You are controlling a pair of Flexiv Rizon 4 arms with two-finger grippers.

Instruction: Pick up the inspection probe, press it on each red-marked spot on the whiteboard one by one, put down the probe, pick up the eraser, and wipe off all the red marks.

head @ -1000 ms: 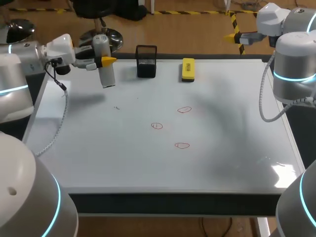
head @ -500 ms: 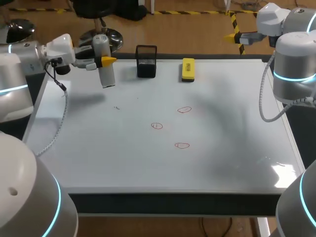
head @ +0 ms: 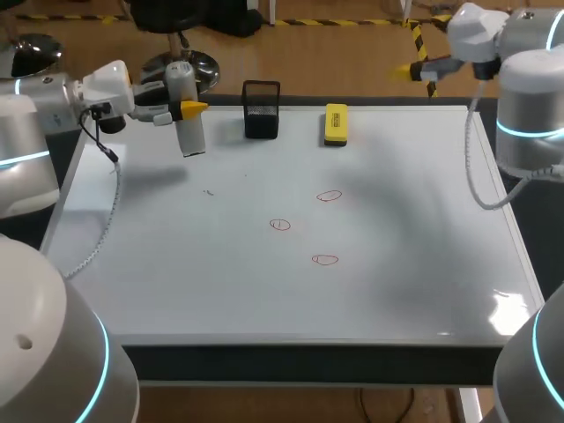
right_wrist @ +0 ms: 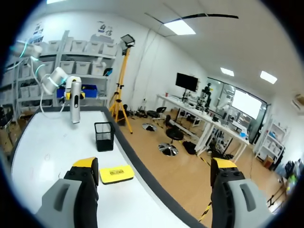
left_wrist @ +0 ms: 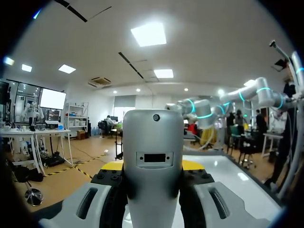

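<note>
Far-left corner of whiteboard point(head: 264, 300): inspection probe point(head: 186, 123), long axis upright, lower end toward the board, clamped between the fingers of left gripper point(head: 189, 109). Along the far edge beside it: black mesh holder point(head: 261, 110), then yellow eraser point(head: 336, 123). Mid-board, well apart from the probe: three red marks point(head: 329, 196). Right gripper point(head: 419, 70): fingers spread, holding nothing, past the far-right corner.

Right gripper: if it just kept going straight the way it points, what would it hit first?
Probably nothing on the table. The open right gripper points along the far edge of the whiteboard; the eraser, black holder and held probe all lie off to one side, though depth is unclear.
</note>
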